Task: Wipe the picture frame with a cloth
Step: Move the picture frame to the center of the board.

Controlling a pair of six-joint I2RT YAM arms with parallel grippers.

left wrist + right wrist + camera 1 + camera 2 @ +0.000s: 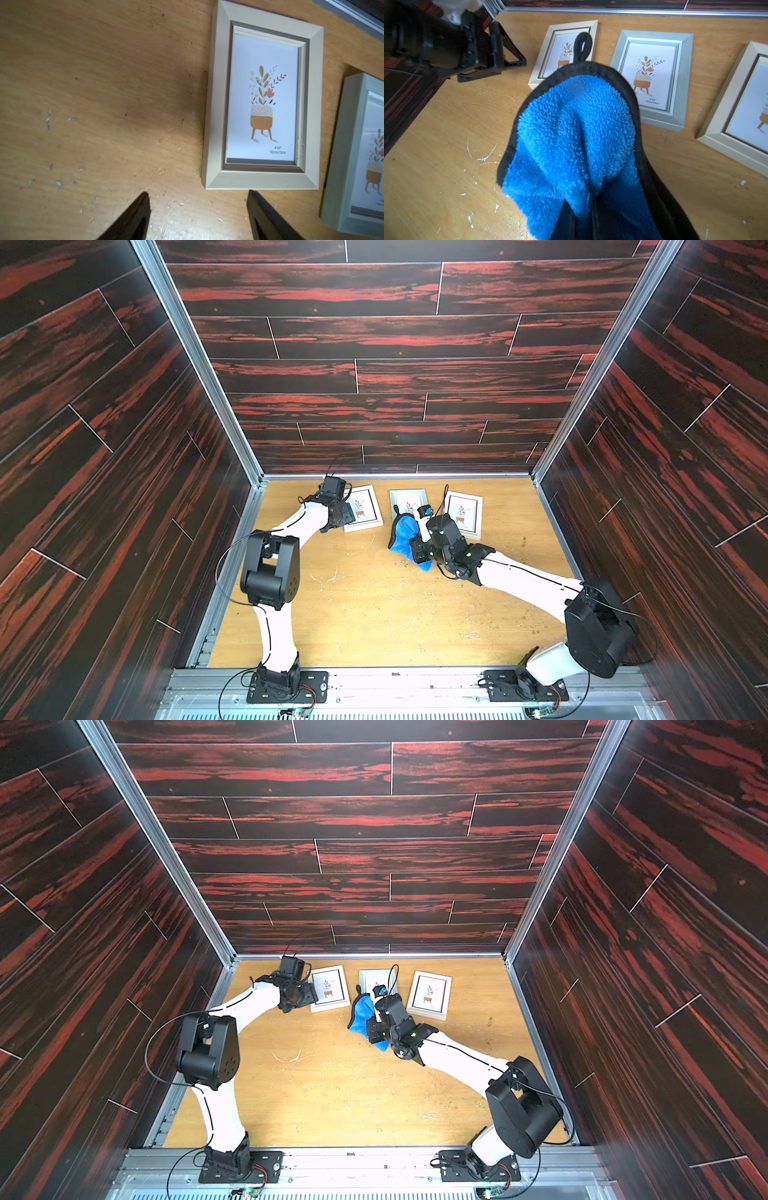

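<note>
Right hand, clamped on the bunched cloth, hung just short of the middle frame, which lay lengthwise beyond it toward the back wall, while the left hand, jaws parted and empty, sat by the left frame.

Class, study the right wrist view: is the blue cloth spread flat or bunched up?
Bunched up. The cloth rises in rounded folds, pinched at one end in the right end effector.

Probably lab: aluminium-framed robot enclosure
</note>
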